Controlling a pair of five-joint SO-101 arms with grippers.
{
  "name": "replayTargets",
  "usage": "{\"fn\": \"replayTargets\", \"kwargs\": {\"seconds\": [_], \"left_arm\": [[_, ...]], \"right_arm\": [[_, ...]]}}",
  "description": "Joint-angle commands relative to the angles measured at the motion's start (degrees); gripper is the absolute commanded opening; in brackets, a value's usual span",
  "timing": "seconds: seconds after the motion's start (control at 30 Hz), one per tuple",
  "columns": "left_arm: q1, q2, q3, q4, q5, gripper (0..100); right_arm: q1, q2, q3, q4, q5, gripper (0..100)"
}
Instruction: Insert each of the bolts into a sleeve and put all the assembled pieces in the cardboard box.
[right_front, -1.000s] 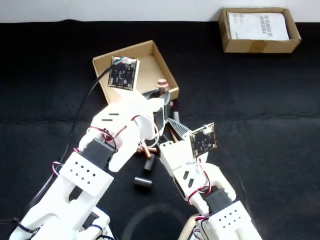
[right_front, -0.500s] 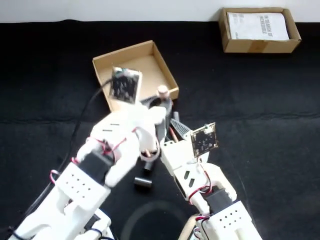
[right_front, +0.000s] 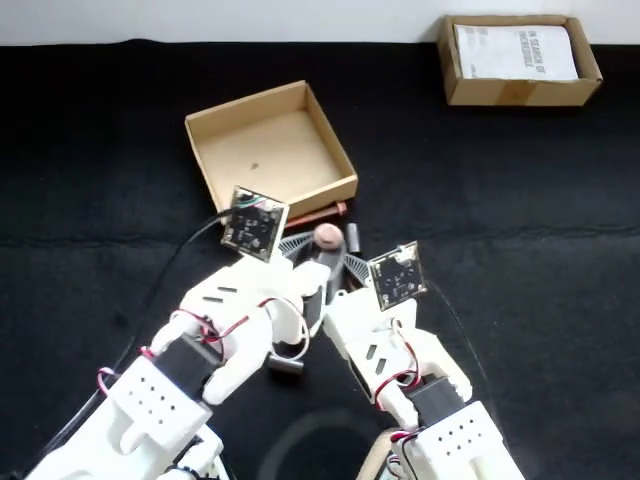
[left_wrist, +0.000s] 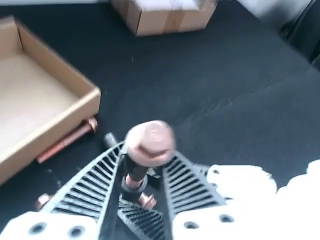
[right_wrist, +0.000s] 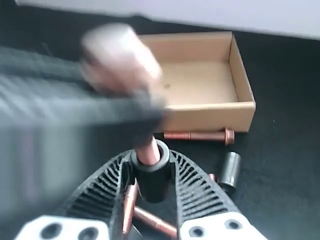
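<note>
In the left wrist view my left gripper (left_wrist: 145, 150) is letting go of a copper bolt (left_wrist: 149, 142), held upright with its head on top. The bolt's head (right_front: 327, 237) stands just in front of the open cardboard box (right_front: 270, 150) in the high view. My right gripper (right_wrist: 150, 161) is shut on a black sleeve (right_wrist: 150, 177), held upright. The bolt's shank (right_wrist: 146, 152) enters the sleeve's top opening. The left gripper's fingers (right_wrist: 60, 110) cross over the right gripper here, blurred. The box holds no pieces.
One loose bolt (right_front: 316, 212) lies against the box's near wall and a sleeve (right_front: 352, 236) lies beside it. More bolts (right_wrist: 131, 200) lie under the right gripper. Another sleeve (right_front: 285, 365) lies by the left arm. A second cardboard box (right_front: 520, 60) sits at the far right.
The left arm drew back from the box's corner toward the right gripper, carrying the bolt. The bolt now stands over the sleeve held by the right gripper.
</note>
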Motion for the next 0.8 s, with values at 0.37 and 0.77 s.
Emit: {"fn": "replayTargets", "kwargs": {"seconds": [0.37, 0.77], "left_arm": [[-2.2, 1.9, -14.8, 16.0, -0.1, 25], [1.9, 1.9, -53.4, 57.7, -8.3, 19]], "right_arm": [[1.2, -1.0, -5.9, 1.5, 0.5, 0.8], [1.9, -0.9, -5.9, 1.6, 0.5, 0.8]]}}
